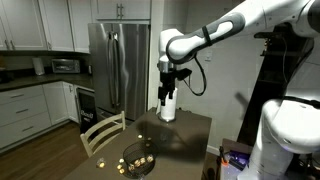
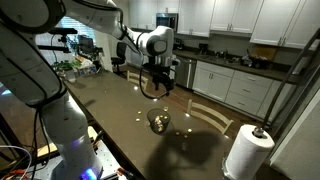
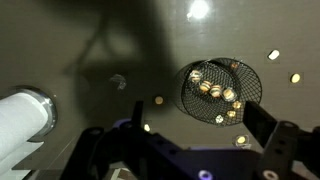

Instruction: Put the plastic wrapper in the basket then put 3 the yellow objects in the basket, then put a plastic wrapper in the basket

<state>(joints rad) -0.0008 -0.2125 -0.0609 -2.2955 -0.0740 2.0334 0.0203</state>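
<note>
The basket (image 3: 222,92) is a dark round wire-mesh bowl on the dark table, also seen in both exterior views (image 1: 137,157) (image 2: 158,121). Several yellow objects (image 3: 205,88) lie inside it. Loose yellow pieces sit on the table around it (image 3: 158,100) (image 3: 274,55) (image 3: 295,77), and one in clear wrapping (image 3: 240,140) lies by the right finger. A small pale crumpled scrap (image 3: 118,80), perhaps the plastic wrapper, lies left of the basket. My gripper (image 3: 197,120) hangs open and empty, high above the table (image 1: 167,95) (image 2: 158,82).
A white paper towel roll (image 3: 25,115) (image 2: 247,152) stands at one end of the table. A wooden chair (image 1: 103,132) is pushed up to the table's side. A steel fridge (image 1: 118,60) and kitchen counters (image 2: 240,75) stand beyond.
</note>
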